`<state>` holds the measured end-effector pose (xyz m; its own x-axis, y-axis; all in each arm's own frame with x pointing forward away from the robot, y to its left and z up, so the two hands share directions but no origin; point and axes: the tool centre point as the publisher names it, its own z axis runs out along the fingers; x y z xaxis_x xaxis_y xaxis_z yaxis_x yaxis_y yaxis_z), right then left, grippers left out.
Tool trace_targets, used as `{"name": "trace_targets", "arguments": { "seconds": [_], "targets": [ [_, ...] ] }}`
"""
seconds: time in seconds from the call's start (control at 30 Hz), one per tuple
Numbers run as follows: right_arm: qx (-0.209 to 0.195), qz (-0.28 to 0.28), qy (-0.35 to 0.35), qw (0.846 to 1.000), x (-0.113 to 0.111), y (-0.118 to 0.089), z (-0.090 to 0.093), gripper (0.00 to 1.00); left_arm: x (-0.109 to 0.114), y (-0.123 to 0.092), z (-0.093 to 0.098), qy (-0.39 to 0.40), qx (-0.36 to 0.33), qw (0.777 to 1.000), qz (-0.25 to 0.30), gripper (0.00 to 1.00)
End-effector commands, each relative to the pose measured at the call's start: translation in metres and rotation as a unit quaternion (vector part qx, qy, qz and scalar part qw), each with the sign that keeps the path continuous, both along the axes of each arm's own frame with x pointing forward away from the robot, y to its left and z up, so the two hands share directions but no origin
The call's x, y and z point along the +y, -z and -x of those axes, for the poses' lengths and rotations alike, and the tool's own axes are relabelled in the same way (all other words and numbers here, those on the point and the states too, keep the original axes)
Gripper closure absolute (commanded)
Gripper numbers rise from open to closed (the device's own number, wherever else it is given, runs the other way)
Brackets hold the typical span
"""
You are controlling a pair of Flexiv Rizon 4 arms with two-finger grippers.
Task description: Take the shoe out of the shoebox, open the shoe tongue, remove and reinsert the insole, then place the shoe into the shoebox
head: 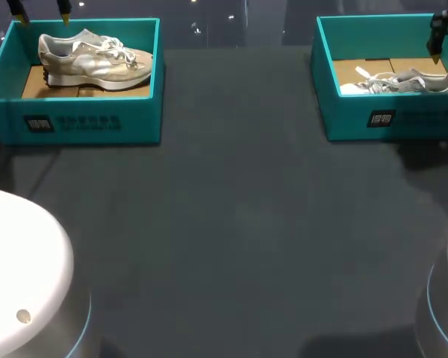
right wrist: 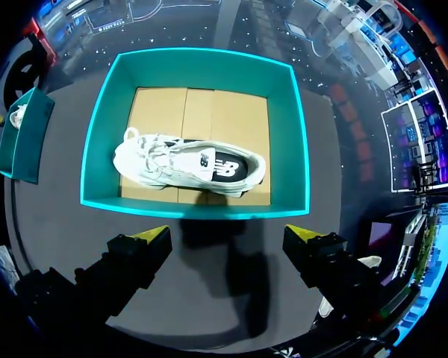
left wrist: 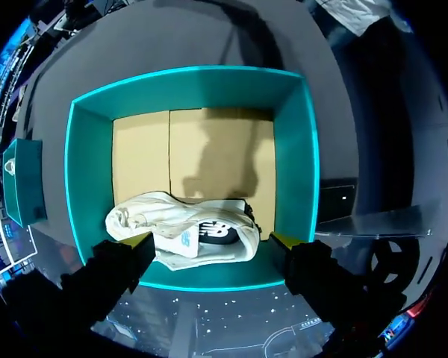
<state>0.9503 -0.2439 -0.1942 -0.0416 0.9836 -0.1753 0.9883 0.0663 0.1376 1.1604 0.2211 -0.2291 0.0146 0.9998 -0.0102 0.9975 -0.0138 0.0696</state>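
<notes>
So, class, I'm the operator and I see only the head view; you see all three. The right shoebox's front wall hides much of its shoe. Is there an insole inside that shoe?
Observer: Yes. The right wrist view looks straight down into the right shoe, and a dark insole lies inside it.
Operator: I can't see the right tool's tips. Is it open?
Observer: Open. The right tool has its yellow tips wide apart with nothing between them.
Operator: And where does the left shoe sit in its box?
Observer: The left shoe lies against the wall of the left shoebox nearest the left tool; the cardboard floor beyond it is bare.
</notes>
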Motion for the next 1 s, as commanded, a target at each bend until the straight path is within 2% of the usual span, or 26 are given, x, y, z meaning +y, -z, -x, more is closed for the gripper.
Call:
{"name": "trace_targets", "arguments": {
  "seconds": [0.03, 0.2, 0.57, 0.67, 0.83, 0.9, 1.0],
  "targets": [
    [-0.001, 0.0, 0.0, 1.0, 0.0, 0.0, 0.001, 0.0, 0.008, 0.016, -0.011, 0.004, -0.009, 1.0, -0.004, 0.0],
    [-0.001, 0.0, 0.0, 1.0, 0.0, 0.0, 0.001, 0.0, 0.021, 0.033, -0.017, 0.003, -0.016, 1.0, -0.022, 0.0],
    [-0.001, 0.0, 0.0, 1.0, 0.0, 0.0, 0.001, 0.0, 0.033, 0.065, -0.036, -0.023, -0.006, 0.998, -0.052, 0.0],
    [-0.001, 0.0, 0.0, 1.0, 0.0, 0.0, 0.001, 0.0, 0.037, 0.072, -0.041, -0.029, -0.003, 0.998, -0.056, 0.05],
    [-0.001, 0.0, 0.0, 1.0, 0.0, 0.0, 0.001, 0.0, 0.044, 0.083, -0.05, -0.04, 0.011, 0.997, -0.062, 0.08],
    [-0.001, 0.0, 0.0, 1.0, 0.0, 0.0, 0.001, 0.0, 0.046, 0.087, -0.053, -0.042, 0.014, 0.997, -0.064, 0.15],
    [-0.001, 0.0, 0.0, 1.0, 0.0, 0.0, 0.001, 0.0, 0.048, 0.091, -0.055, -0.046, 0.02, 0.996, -0.067, 0.14]
  ]
}}
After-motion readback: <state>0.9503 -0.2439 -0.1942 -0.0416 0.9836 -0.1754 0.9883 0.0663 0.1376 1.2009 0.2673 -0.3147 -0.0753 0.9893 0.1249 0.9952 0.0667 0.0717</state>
